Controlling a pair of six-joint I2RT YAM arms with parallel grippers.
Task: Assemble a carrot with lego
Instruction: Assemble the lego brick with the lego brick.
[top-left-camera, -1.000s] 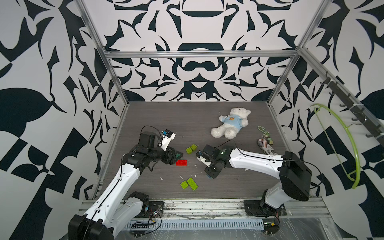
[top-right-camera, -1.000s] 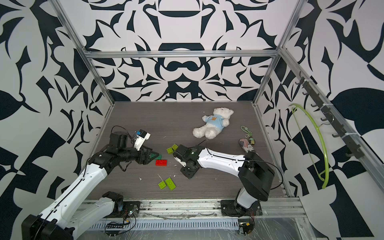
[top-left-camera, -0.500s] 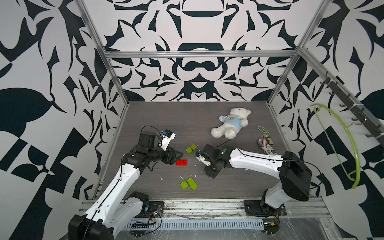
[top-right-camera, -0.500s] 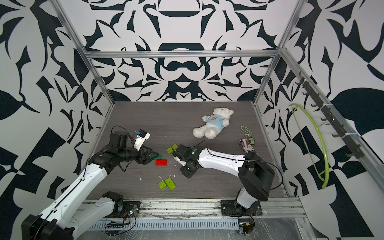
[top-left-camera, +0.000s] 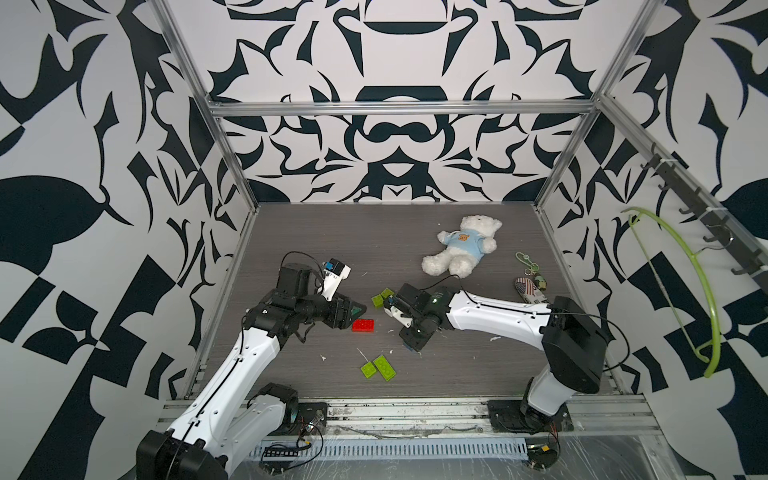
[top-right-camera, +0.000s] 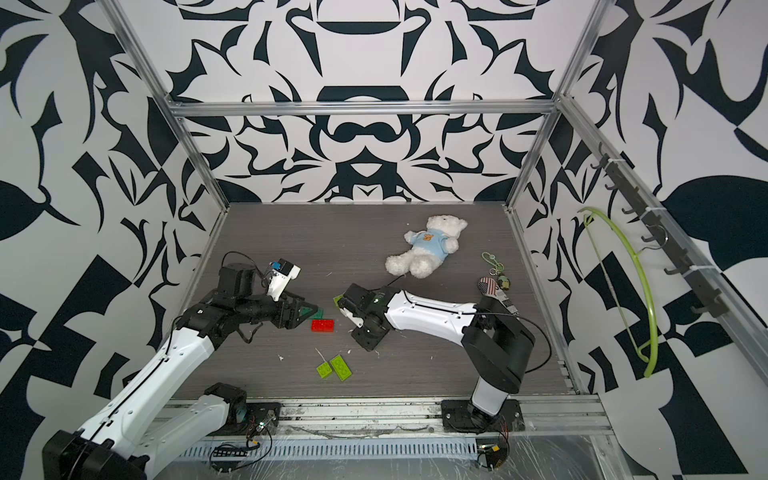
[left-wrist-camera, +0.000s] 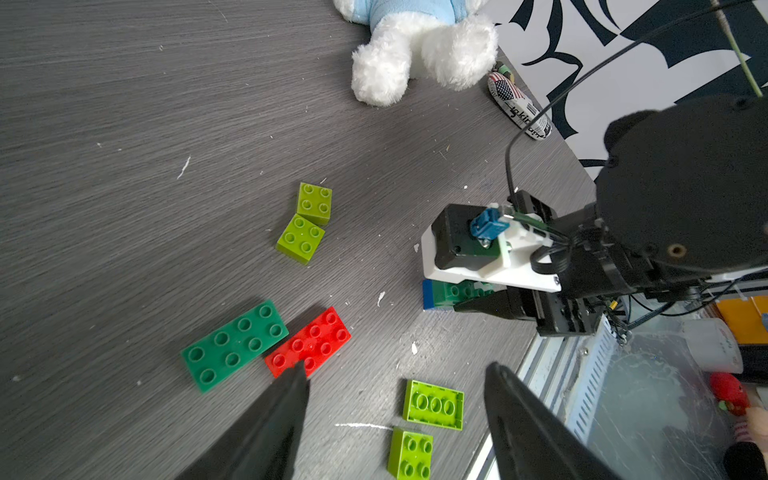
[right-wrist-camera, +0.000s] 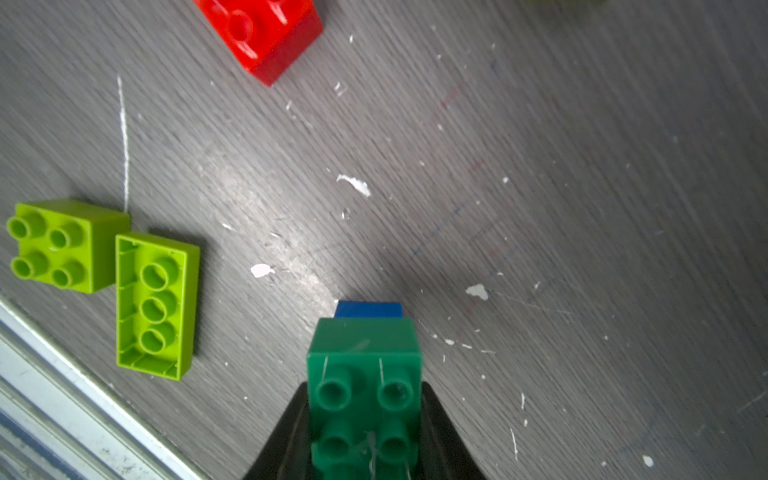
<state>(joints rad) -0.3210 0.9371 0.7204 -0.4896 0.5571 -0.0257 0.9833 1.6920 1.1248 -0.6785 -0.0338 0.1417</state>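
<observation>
Right pincer (right-wrist-camera: 365, 415) pinching unfinished carrot (right-wrist-camera: 363, 349): dark green studded brick, blue brick at its far end, near worktop (top-left-camera: 374, 232) middle. Left pincer (left-wrist-camera: 395, 370) spread, just beside red brick (left-wrist-camera: 309, 343).

Right wrist view: red studded oblong brick (right-wrist-camera: 266, 37) cropped by frame edge; small blue brick (right-wrist-camera: 368, 309) mostly hidden behind dark green studded brick (right-wrist-camera: 365, 365). In a top view, left of centre: dark green oblong brick (top-right-camera: 310, 310) mostly covered by left gripper (top-right-camera: 306, 314). Left wrist view: white plush teddy bear (left-wrist-camera: 415, 50), head out of frame.
</observation>
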